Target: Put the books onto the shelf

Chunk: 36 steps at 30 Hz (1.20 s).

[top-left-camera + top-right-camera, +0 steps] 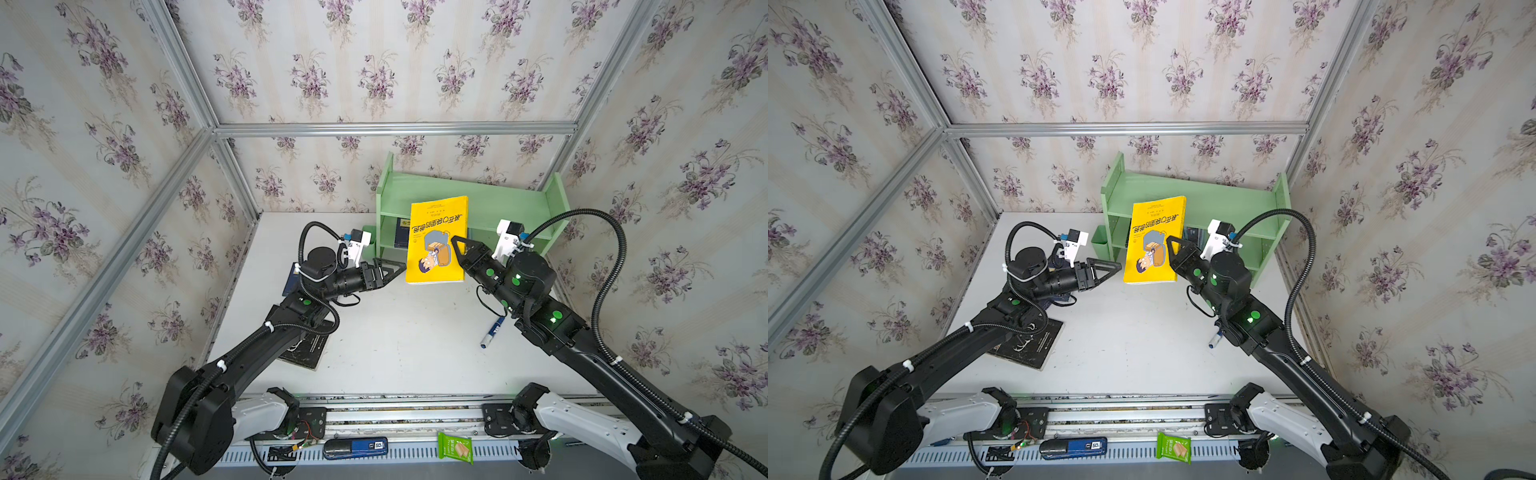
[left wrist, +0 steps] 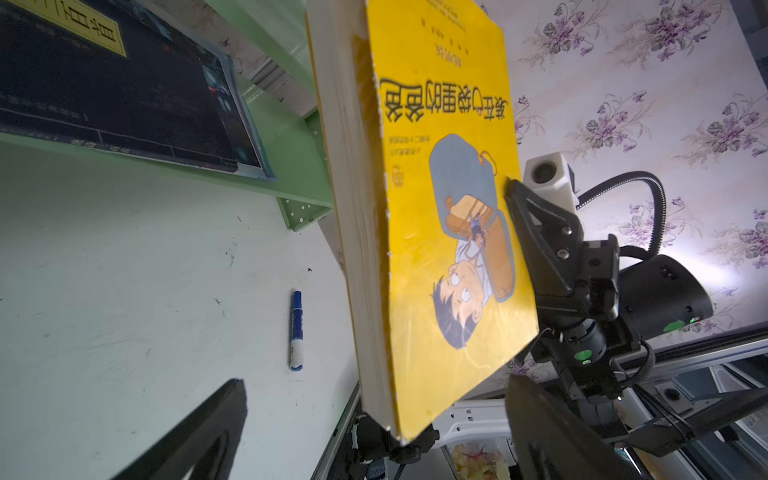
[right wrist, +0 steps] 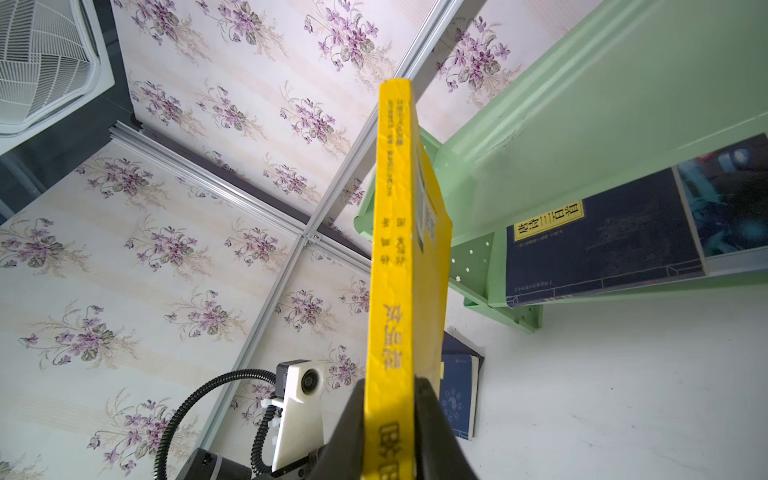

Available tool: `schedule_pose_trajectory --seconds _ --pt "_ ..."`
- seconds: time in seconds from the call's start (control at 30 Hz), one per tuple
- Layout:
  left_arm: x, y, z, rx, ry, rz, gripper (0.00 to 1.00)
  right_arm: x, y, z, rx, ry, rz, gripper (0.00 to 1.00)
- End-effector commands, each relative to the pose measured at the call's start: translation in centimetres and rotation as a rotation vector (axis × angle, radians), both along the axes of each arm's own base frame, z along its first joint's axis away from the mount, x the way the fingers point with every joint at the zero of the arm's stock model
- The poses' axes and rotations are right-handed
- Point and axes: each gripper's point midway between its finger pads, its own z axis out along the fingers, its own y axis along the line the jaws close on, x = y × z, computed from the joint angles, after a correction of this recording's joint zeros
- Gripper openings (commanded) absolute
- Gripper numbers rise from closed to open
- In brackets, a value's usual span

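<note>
The pale green shelf (image 1: 498, 199) lies straight ahead of my right gripper (image 1: 457, 243), whose fingers are clamped on the spine of the yellow cartoon book (image 1: 436, 232). The book is clear of the table, its long axis running forward from those fingers toward the shelf. My left gripper (image 1: 399, 270) hovers spread wide, empty, just beside the page edge.

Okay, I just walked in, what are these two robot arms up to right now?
The right gripper is shut on the yellow book, gripping its spine and holding it up in front of the green shelf. The left gripper is open at the book's page edge, not closed on it. A navy book and a magazine already lie on the shelf's lower tier. A black book and a marker pen are on the table.
</note>
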Motion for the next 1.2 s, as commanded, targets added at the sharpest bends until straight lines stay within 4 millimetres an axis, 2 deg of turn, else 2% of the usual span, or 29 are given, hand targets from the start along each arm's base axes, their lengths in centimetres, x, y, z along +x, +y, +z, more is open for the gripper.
schedule_pose_trajectory --seconds 0.0,0.13,0.3,0.33,0.43,0.63,0.8,0.9,0.97,1.17 --pt "0.1 -1.3 2.8 -0.096 -0.039 -0.051 0.99 0.2 -0.7 4.6 0.11 -0.129 -0.027 0.21" --pt "0.7 -3.3 3.0 -0.13 0.021 -0.07 0.99 0.7 -1.2 5.2 0.148 -0.153 -0.052 0.21" --pt "1.0 -4.7 3.9 -0.208 0.061 -0.082 0.99 1.2 -1.5 6.2 0.178 -0.178 -0.064 0.21" --pt "1.0 -5.1 4.1 -0.215 0.068 -0.093 0.99 1.8 -2.8 6.6 0.187 -0.189 -0.102 0.2" --pt "1.2 -5.8 4.4 -0.237 0.094 -0.109 0.99 2.4 -3.5 6.9 0.226 -0.202 -0.114 0.2" --pt "1.9 -6.9 6.4 -0.359 0.123 -0.161 0.99 2.8 -4.3 6.7 0.315 -0.228 -0.14 0.2" --pt "3.1 -8.0 6.4 -0.384 0.153 -0.149 0.99 2.9 -4.4 6.6 0.338 -0.234 -0.144 0.2" --pt "3.4 -8.2 7.1 -0.414 0.147 -0.147 0.97 2.9 -4.7 6.6 0.342 -0.241 -0.156 0.2" --pt "3.5 -8.4 7.4 -0.423 0.144 -0.144 0.88 2.9 -4.8 6.5 0.347 -0.245 -0.164 0.2" --pt "3.8 -8.5 8.2 -0.431 0.116 -0.138 0.37 3.3 -4.2 5.8 0.361 -0.225 -0.141 0.21"
